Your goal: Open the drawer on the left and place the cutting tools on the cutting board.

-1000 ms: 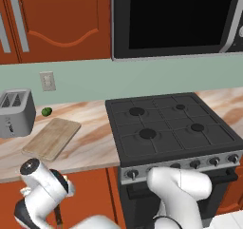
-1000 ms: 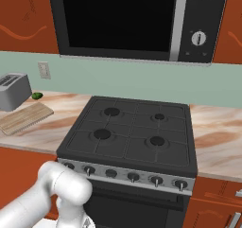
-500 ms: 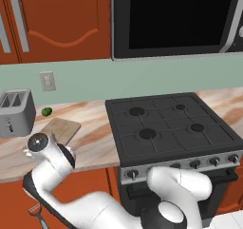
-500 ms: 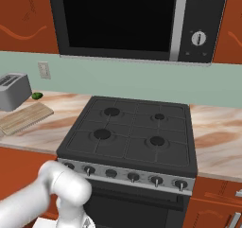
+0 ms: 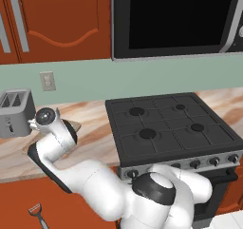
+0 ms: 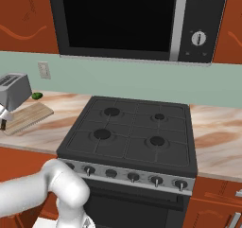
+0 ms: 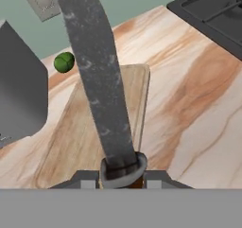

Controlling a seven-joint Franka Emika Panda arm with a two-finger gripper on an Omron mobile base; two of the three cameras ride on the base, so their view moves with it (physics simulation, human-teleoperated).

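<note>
Above the cutting board (image 7: 94, 123), the tool (image 7: 120, 177) grips a knife (image 7: 97, 80), toaster (image 7: 19, 99) close left, bare table (image 7: 198, 109) right.

The arm (image 5: 90, 185) consists of glossy white, rounded link housings joined by dark grey to black joint sections. A dome-shaped white cap ringed by a black band sits on the large joint at 6 o'clock in the left base view. A flat black panel runs along the underside of the forearm link. The wrist (image 5: 46, 117) ends in a white cylindrical housing with a circular grey end face. No cables are discernible.
</note>
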